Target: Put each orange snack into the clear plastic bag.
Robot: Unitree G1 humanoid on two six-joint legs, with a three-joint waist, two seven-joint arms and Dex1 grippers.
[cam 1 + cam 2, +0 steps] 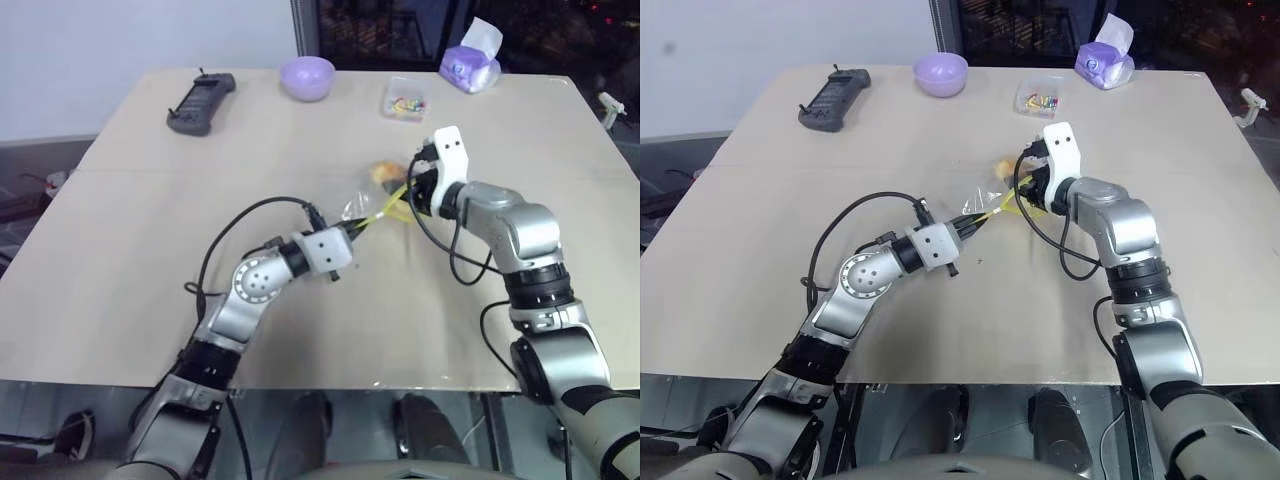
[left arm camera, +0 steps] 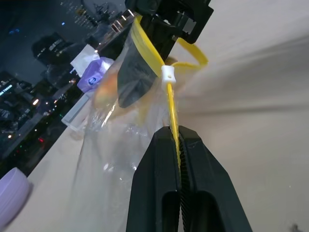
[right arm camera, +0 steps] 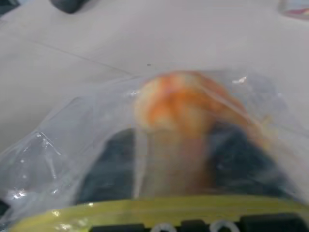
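The clear plastic bag [image 1: 362, 207] hangs just above the table's middle, stretched between both grippers. My left gripper [image 2: 177, 131] is shut on the bag's yellow seal strip [image 2: 170, 99], reaching in from the left. My right gripper [image 1: 404, 192] comes from the right and is inside the bag's mouth. Its fingers [image 3: 111, 164] stand apart behind the film. The orange snack [image 3: 178, 101], round and orange-yellow, sits between and just past their tips, inside the bag [image 3: 63, 145]. From the head it shows as an orange lump [image 1: 383, 172] at the bag's far end.
Along the table's far side stand a black remote [image 1: 200, 103], a purple bowl [image 1: 306, 77], a small clear box of coloured bits [image 1: 404, 100] and a purple tissue pack [image 1: 470, 65]. Bare tabletop [image 1: 130, 230] lies to the left and near the front edge.
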